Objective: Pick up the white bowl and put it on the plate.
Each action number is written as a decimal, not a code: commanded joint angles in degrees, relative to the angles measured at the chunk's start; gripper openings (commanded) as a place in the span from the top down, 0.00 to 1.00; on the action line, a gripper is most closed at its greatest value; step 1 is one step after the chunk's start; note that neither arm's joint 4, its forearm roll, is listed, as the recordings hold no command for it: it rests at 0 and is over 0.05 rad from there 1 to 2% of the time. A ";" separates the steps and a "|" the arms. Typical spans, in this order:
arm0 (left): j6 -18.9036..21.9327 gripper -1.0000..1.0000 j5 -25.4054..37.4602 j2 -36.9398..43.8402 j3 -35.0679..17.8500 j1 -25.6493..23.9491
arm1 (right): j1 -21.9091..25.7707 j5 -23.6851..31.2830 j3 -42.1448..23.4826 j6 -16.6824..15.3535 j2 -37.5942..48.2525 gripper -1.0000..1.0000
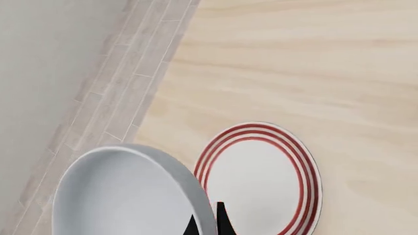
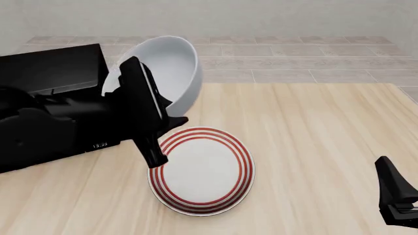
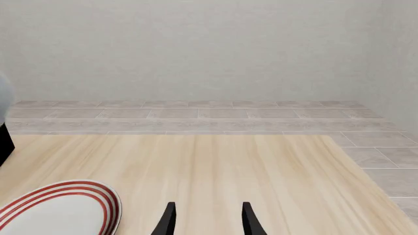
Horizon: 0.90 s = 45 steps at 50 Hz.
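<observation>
Above the plate's far-left edge, the white bowl [image 2: 166, 68] is hanging in the air, tilted so its opening is facing left and toward the camera in the front view. It is clear of the table [image 2: 313, 132] and not yet touching the plate [image 2: 202, 171], which is lying flat on the wood just below and slightly nearer the arms.

Clamped on the bowl's rim, the left gripper [image 2: 156, 127] is holding it by the edge closest to the plate; the left wrist view shows one dark finger on each side of the rim wall, with the plate's red rings just beyond. The bowl's weight is hanging off to one side of that pinch, so the grip is probably sensitive to sudden moves.

Well to the right of the plate, the right gripper [image 3: 207, 218] is sitting low over bare table with its fingers apart and nothing between them — it appears to be taking no part.

Judging by this, the carry step is under way: bowl lifted, placement still to come. The next move is likely calling for a short shift toward the plate's centre, levelling the bowl so its base is facing down, then a gentle descent before the fingers are releasing — otherwise it may land on its side or on the plate's rim.
</observation>
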 commanded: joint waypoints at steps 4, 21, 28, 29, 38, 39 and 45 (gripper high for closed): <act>-0.84 1.00 -3.42 2.63 1.24 -0.87 | -0.02 -0.01 0.01 -0.01 0.00 0.00; -1.03 1.00 -8.91 7.12 4.47 -0.75 | -0.01 -0.01 0.01 -0.01 0.00 0.00; -1.75 1.00 -10.62 8.56 5.33 -1.19 | 0.00 -0.01 0.01 -0.01 0.01 0.00; -1.96 1.00 -10.70 8.77 5.29 -1.34 | -0.02 -0.02 0.01 0.01 0.00 0.00; -1.53 1.00 -13.48 11.43 6.84 -1.85 | -0.01 -0.01 0.01 0.01 0.00 0.00; -1.62 1.00 -13.65 11.61 6.78 -1.83 | -0.02 -0.01 0.01 0.00 0.00 0.00; -2.00 1.00 -13.67 11.96 6.49 -2.05 | -0.01 -0.01 0.01 0.00 0.01 0.00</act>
